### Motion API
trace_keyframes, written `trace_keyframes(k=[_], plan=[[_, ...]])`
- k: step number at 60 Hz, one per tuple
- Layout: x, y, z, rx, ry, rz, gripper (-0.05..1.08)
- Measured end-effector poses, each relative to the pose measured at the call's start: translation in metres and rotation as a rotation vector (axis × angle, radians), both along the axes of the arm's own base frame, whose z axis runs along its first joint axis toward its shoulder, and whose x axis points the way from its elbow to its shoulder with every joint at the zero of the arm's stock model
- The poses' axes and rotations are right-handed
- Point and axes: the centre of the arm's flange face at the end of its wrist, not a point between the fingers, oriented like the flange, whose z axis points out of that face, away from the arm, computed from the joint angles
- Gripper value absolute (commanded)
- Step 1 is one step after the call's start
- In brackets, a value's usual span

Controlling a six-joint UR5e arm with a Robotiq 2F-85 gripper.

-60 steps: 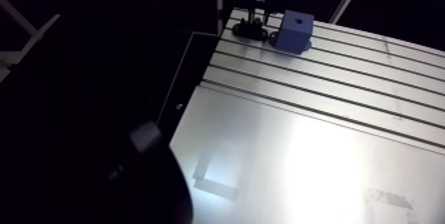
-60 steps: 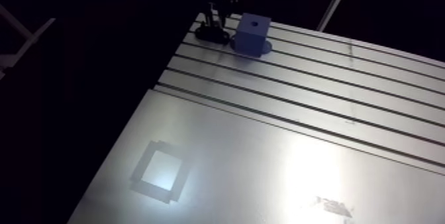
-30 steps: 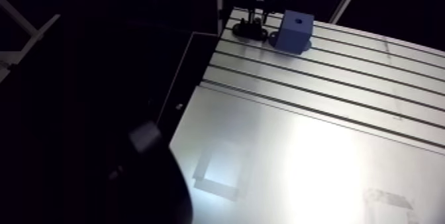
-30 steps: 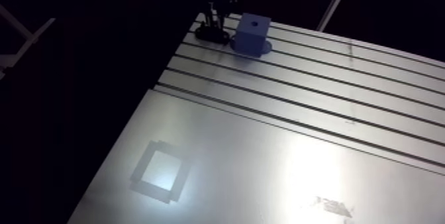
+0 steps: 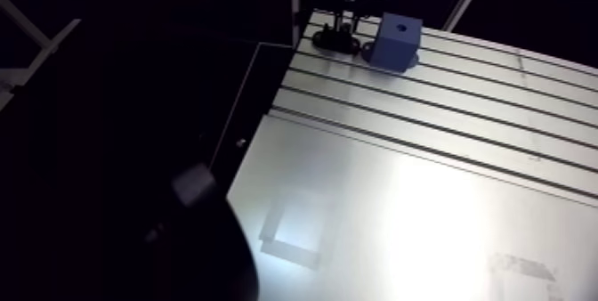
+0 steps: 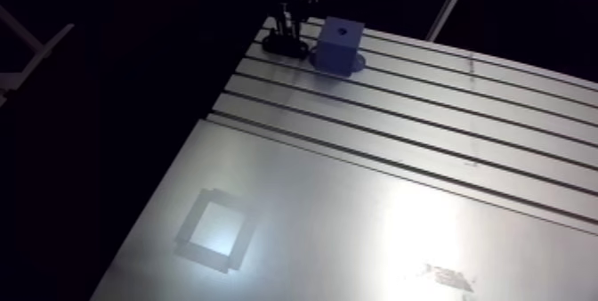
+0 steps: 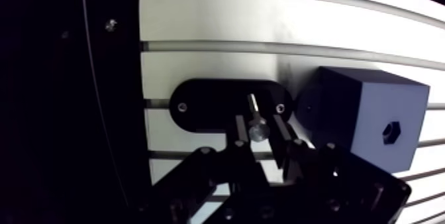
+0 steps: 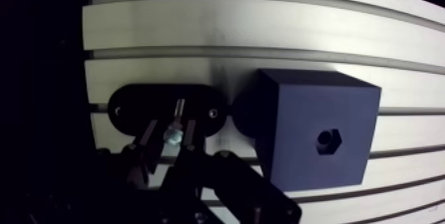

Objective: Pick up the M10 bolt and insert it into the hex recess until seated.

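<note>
In the wrist view the M10 bolt (image 7: 253, 107) stands upright in a black oval holder (image 7: 198, 104) on the slotted table. My gripper (image 7: 259, 130) is over it, its two fingers (image 7: 240, 128) closed in on either side of the bolt's head. Just beside the holder stands the blue block (image 7: 371, 117), its hex recess (image 7: 391, 132) on the face turned toward the camera. The arm view shows the same block (image 5: 396, 42) and holder (image 5: 336, 42) at the table's far corner, with the gripper small and dark above them.
The aluminium table (image 6: 427, 171) has long slots across its far half and a smooth plate nearer. A taped square outline (image 6: 214, 229) marks the plate. The table's edge runs close beside the holder, with darkness beyond it.
The whole arm view has not shifted, so the camera has not moved. Block, holder and bolt keep their places on the table.
</note>
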Motion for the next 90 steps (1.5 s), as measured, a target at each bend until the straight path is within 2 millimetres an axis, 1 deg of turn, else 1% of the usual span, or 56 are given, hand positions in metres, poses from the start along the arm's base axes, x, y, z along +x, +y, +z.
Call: trace_keyframes(k=[18,26,44,60,83,90], plan=[[0.0,0.0,-0.001,0.003,-0.001,0.001,0.71],[0.0,0.0,-0.001,0.002,-0.002,0.002,0.74],[0.0,0.0,0.002,-0.001,0.003,0.003,0.76],[-0.001,0.001,0.01,-0.003,0.016,0.002,0.76],[-0.004,0.004,0.026,-0.006,0.038,0.001,0.8],[-0.006,0.007,0.035,-0.006,0.05,0.014,0.81]])
